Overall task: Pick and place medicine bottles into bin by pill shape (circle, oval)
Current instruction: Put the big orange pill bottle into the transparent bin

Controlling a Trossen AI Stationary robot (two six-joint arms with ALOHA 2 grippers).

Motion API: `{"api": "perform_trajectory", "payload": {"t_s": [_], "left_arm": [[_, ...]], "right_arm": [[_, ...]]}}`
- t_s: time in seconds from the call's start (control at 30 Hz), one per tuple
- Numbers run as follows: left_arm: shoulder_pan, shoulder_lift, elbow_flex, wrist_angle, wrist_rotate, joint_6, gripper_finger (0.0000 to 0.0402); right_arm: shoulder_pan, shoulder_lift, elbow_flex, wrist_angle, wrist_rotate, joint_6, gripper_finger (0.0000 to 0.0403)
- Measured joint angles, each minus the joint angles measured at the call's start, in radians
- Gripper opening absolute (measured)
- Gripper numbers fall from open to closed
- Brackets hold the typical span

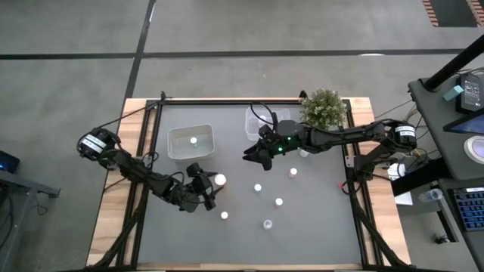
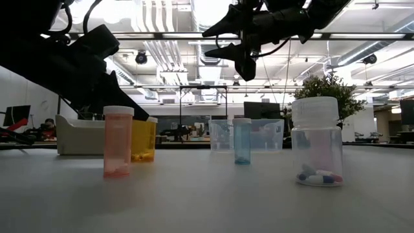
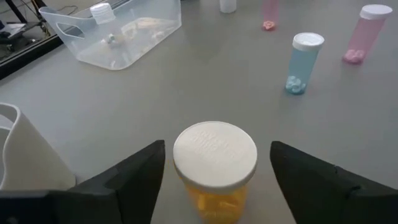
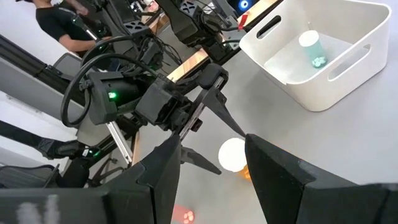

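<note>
I see a yellow bottle (image 3: 215, 167) with a white cap upright on the desk (image 3: 186, 93). My left claw (image 3: 217, 180) sits low with fingers apart either side, not touching. My right claw (image 1: 253, 155) hovers raised, fingers apart, empty.

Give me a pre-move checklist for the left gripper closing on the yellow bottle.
1. Left gripper open: ok.
2. Yellow medicine bottle with round white cap centred between its fingers: ok.
3. Bottle upright: ok.
4. Fingers apart from the cap on both sides: ok.
5. Right gripper away from the bottle, raised near the clear plastic bin: ok.
6. Pill shape inside the bottle: cannot tell.
</note>
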Motion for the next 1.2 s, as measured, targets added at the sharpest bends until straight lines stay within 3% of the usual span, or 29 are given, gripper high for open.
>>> {"api": "perform_trajectory", "payload": {"t_s": [0.23, 0.6, 0.73, 0.83, 1.03, 1.2], "left_arm": [[0.000, -0.017, 0.000, -0.009, 0.001, 0.008, 0.0293], [-0.002, -0.148, 0.007, -0.193, 0.080, 0.008, 0.0293], [-0.002, -0.229, 0.006, -0.254, 0.167, 0.037, 0.0293], [-0.002, -0.293, 0.006, -0.262, 0.196, 0.088, 0.0293], [-0.002, -0.413, 0.005, -0.261, 0.208, 0.276, 0.0286], [-0.002, -0.497, 0.002, -0.260, 0.106, 0.426, 0.0258]], "right_arm": [[0.000, 0.000, 0.000, 0.000, 0.000, 0.000, 0.0173], [0.009, 0.001, 0.002, -0.026, 0.006, -0.081, 0.0173], [0.059, 0.027, 0.002, -0.016, 0.112, -0.186, 0.0168], [0.099, 0.082, 0.002, 0.049, 0.169, -0.256, 0.0148], [0.133, 0.230, 0.068, 0.151, 0.175, -0.330, 0.0083], [0.140, 0.366, 0.188, 0.150, 0.178, -0.414, 0.0037]]}}
